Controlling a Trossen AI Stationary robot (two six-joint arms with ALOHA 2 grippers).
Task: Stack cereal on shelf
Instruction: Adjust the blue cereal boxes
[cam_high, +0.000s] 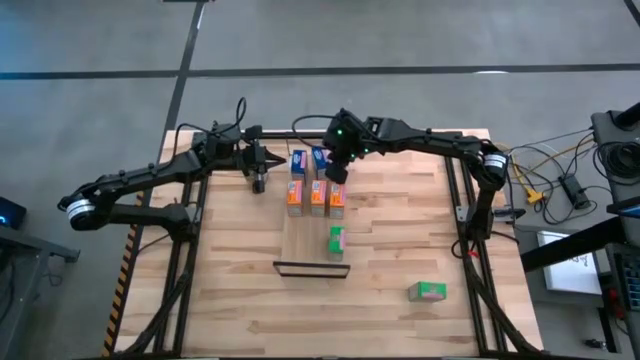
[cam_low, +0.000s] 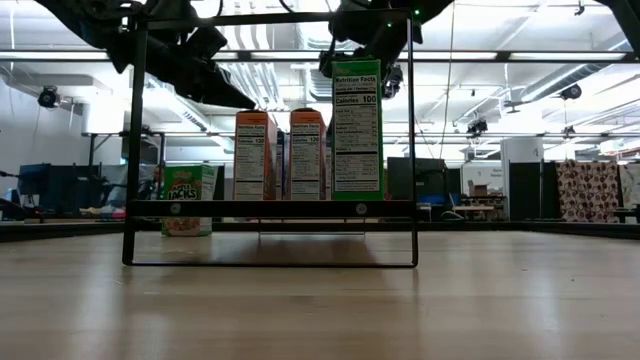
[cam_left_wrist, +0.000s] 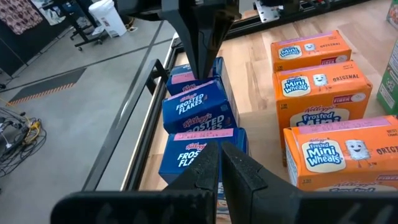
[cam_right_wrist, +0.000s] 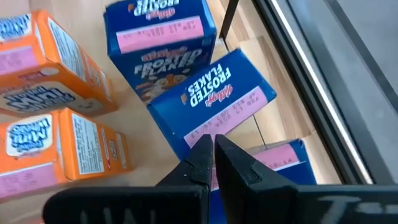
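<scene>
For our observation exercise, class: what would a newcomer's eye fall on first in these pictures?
First, the cluster of cereal boxes on the shelf: orange Frosted Mini Wheats boxes in a row, with blue Frosted Flakes boxes behind them. Both grippers hang shut above the blue boxes, the right gripper over them, the left gripper beside. One green box lies apart on the table.

Three orange Mini Wheats boxes (cam_high: 317, 197) upright in a row at the shelf's (cam_high: 310, 248) far end. Three blue Frosted Flakes boxes (cam_left_wrist: 198, 107) just behind them. One green box (cam_high: 337, 240) upright on shelf's right side, near the front end. Another green box (cam_high: 427, 291) lies off the shelf, near right.
</scene>
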